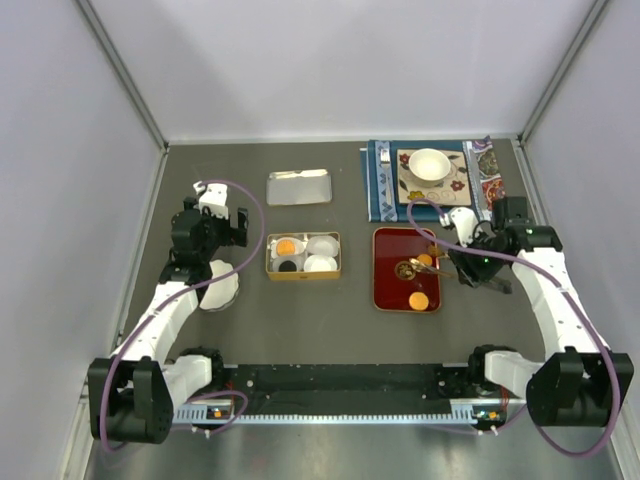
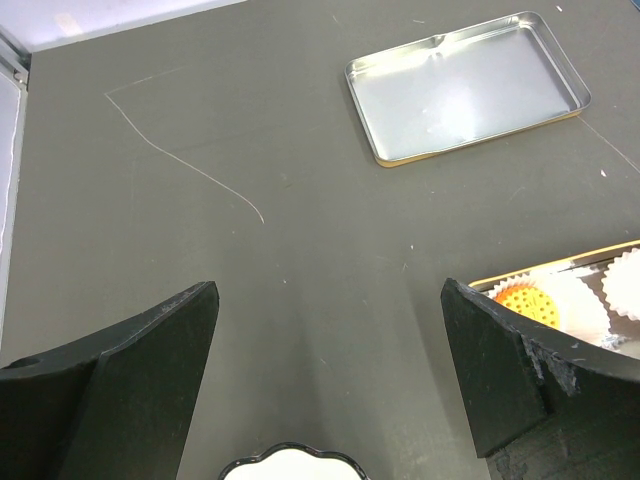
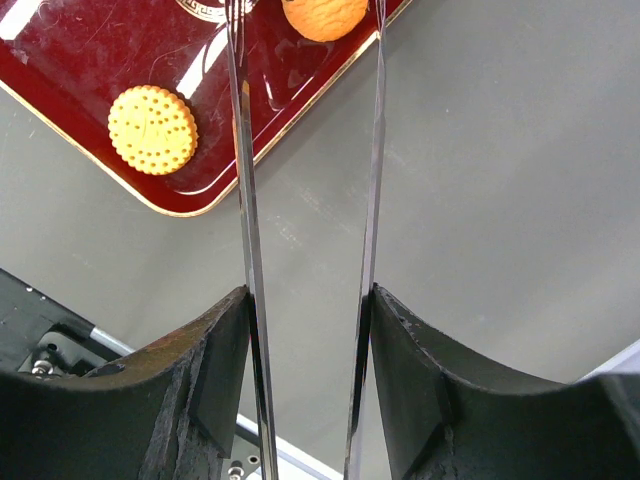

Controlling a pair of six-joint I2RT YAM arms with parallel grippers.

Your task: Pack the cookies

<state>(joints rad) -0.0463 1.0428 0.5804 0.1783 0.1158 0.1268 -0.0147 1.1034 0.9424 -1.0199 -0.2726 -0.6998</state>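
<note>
1. Right gripper (image 3: 305, 330): its fingers are pressed against the outer faces of a pair of metal tongs (image 3: 245, 200). The two blades stand apart and reach forward over the edge of the red tray (image 3: 80, 50).
2. One orange cookie (image 3: 325, 15) lies on the tray between the two blades at their far end, nearer the right-hand blade. The blade tips run out of the wrist view, so contact cannot be told.
3. A second orange cookie (image 3: 152, 128) lies flat on the tray near its corner. It is to the left of the left-hand blade, outside the tongs.
4. Top view: a third orange cookie (image 1: 287, 246) and the dark cookie (image 1: 288, 265) each sit in a white paper cup in the left half of the gold tin (image 1: 303, 277). The tin stands between the two arms, apart from both grippers.
5. Left gripper (image 2: 330, 370): its fingers are spread wide and pinch nothing, above the dark table (image 2: 250, 300). The tin lies just beside its right finger. A metal lid (image 2: 465, 90) lies farther off.
</note>
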